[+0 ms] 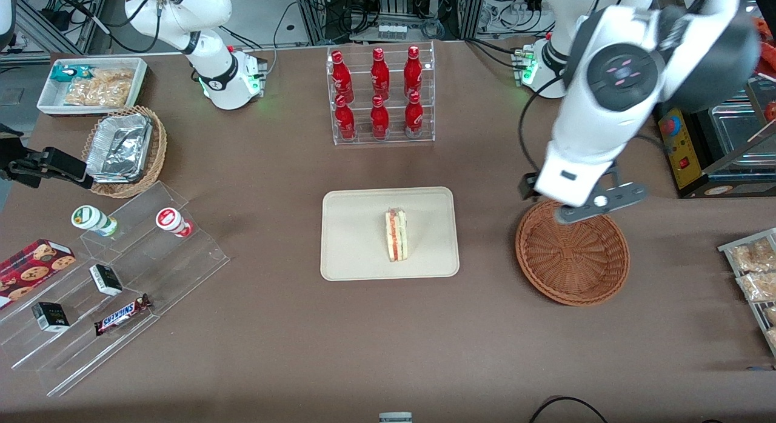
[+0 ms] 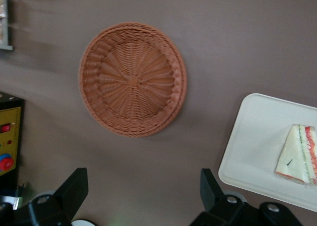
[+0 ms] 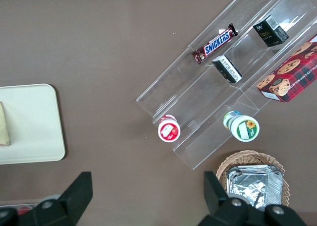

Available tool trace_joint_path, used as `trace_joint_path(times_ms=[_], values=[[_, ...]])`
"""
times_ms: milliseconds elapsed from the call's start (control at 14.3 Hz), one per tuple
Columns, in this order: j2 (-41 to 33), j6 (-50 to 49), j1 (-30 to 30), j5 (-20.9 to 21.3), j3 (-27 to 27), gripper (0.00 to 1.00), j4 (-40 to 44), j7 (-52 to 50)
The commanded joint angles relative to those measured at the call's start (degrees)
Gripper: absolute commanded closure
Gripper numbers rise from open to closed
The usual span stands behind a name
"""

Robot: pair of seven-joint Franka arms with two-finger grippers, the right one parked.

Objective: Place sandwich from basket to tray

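Gripper (image 2: 143,196) above basket (image 1: 572,253), partly hiding rim

My left arm reaches out from its base at the table edge farthest from the front camera, elbow high, forearm sloping down toward that camera. My wrist is bent so the hand faces straight down at the table. My gripper (image 2: 143,196) hangs in the air, touching nothing. Both fingers (image 2: 74,189) stand wide apart with nothing between them. The wrist camera bracket shows below the white flange.
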Motion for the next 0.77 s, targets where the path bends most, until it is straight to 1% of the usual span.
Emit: trace_joint_path(times_ms=[0, 140, 210, 490, 630, 700], values=[[-5.75, 0.31, 5.14, -1.40, -0.44, 0.00, -6.28, 6.94], [-7.51, -1.35, 9.27, -2.27, -0.44, 0.00, -6.73, 14.34], [-8.48, -3.71, 11.30, -2.54, -0.44, 0.00, -6.39, 16.72], [-12.35, -9.52, 16.93, -2.54, -0.35, 0.00, -6.47, 27.18], [-11.66, -9.53, 16.94, -2.80, -0.44, 0.00, -5.60, 26.86], [-11.30, -9.79, 17.03, -4.20, -0.44, 0.00, -4.89, 26.42]])
